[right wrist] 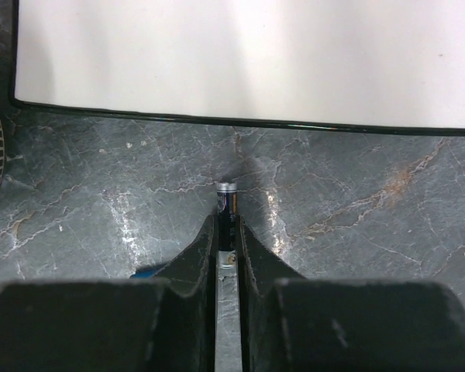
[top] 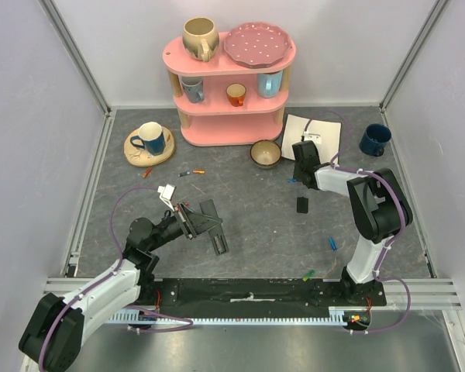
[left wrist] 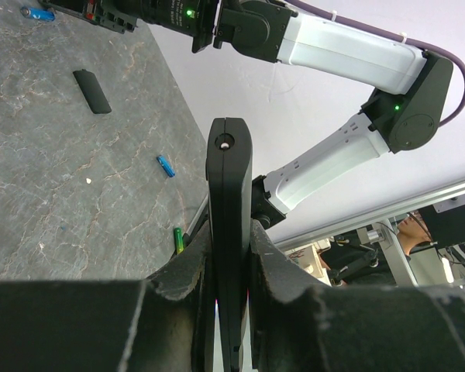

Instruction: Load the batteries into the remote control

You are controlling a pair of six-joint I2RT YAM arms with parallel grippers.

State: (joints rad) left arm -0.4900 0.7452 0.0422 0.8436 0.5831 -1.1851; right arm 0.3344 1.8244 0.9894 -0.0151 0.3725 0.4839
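Left tool [left wrist: 229, 260] is clenched on the remote control [left wrist: 229, 167]. In the left wrist view the black slab stands edge-on between the two fingers and juts well past their tips. In the top view it sits at lower centre-left of the frame, held over the grey desk [top: 256, 225]. Right tool [right wrist: 226, 226] is at upper right of the top view, pointing down at the desk between the bowl [top: 265, 153] and the white sheet [right wrist: 248, 62]. In its own wrist view its fingers are drawn in tight on either side of a battery [right wrist: 228, 198]. The battery's silver cap pokes out just beyond the fingertips, toward the sheet's dark edge. I cannot tell whether this battery is lifted or touching the desk, and its colour is too dark to name. A small flat black piece [top: 302, 204] lies on the desk just below the right tool in the top view, apart from both tools. Other cells lie loose: a blue battery [top: 332, 243] and a green battery [top: 308, 273] at lower right near the right arm's base. An orange battery [top: 198, 171] and a red battery [top: 147, 173] lie at upper left of centre, below the pink shelf [top: 232, 124].
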